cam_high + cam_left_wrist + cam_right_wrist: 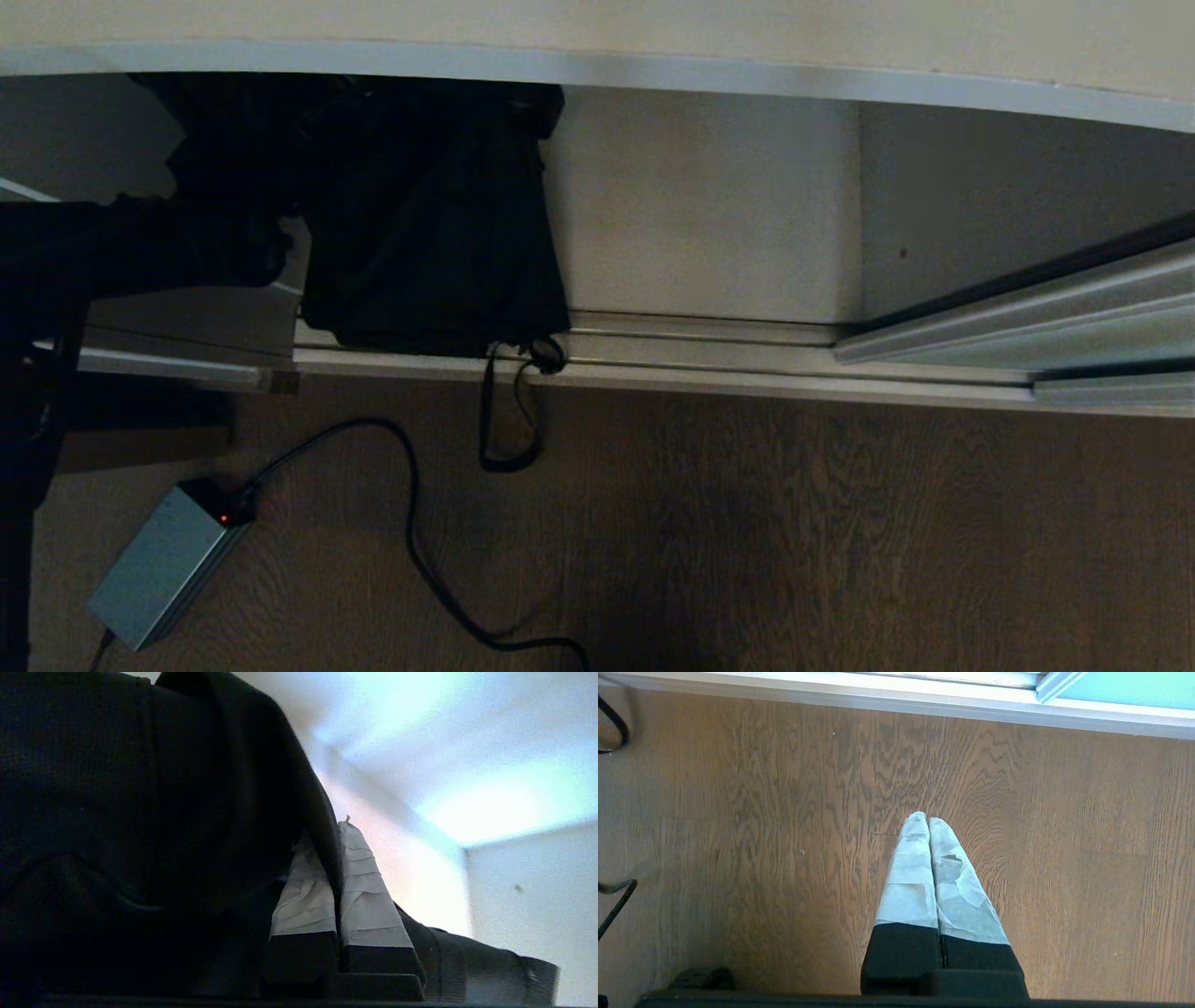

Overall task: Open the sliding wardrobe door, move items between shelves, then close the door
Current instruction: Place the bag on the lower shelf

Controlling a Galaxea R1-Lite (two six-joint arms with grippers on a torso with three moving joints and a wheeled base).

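Open wardrobe compartment beneath a white shelf (653, 67), holding only the black fabric bag (429, 233) at its left side, hanging down to the grooved floor track (747, 359) with a thin strap loop (509, 420) spilling over onto the wooden floor (794, 541); bare room inside to the bag's right, sliding door (1134, 688) pushed off to the right. Left end effector (336, 858) clamped on a wide bag strap between taped fingers. Right end effector (927, 826) pressed together, empty, above the floor near the track.
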